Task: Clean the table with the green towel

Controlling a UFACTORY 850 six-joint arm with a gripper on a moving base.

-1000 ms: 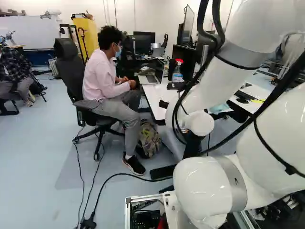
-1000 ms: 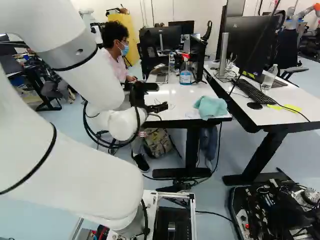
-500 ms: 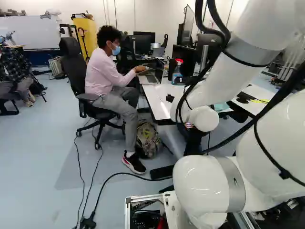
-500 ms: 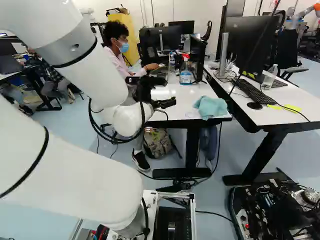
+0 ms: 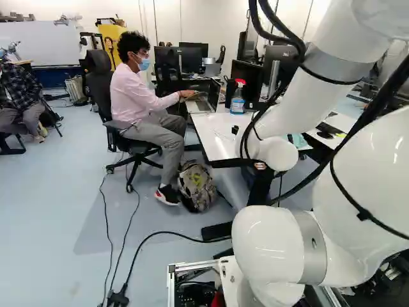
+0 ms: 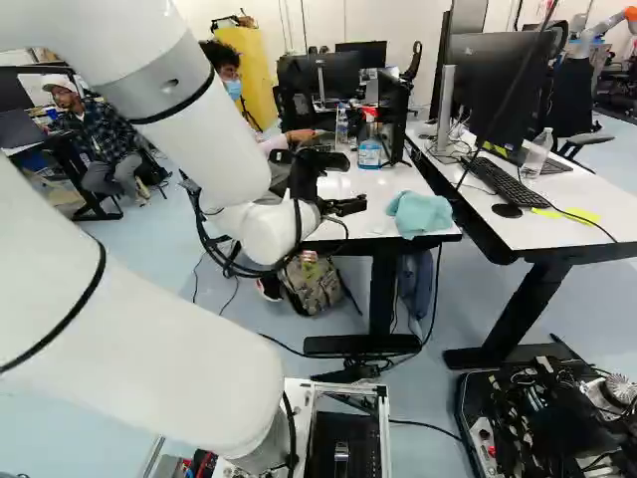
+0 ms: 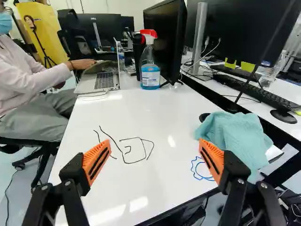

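Pincer [image 6: 355, 181] spread wide, facing the bench [image 7: 117, 188], green towel [image 7: 235, 132] bunched near bench edge at 1 o'clock, black scribble [image 7: 129, 163] and spray bottle [image 7: 150, 75] at 12, laptop [image 7: 104, 80] at 11, blue scribble [image 7: 194, 174] beside towel.

There is free room between the fingers [image 6: 348, 207] and over the worktop [image 7: 164, 183] ahead. Past that, a laptop [image 7: 105, 80], a spray bottle [image 7: 150, 75] and a black screen [image 7: 167, 35] block the way. A person [image 7: 28, 70] sits ahead to the left; a lumpy towel [image 7: 235, 132] lies near the right finger.
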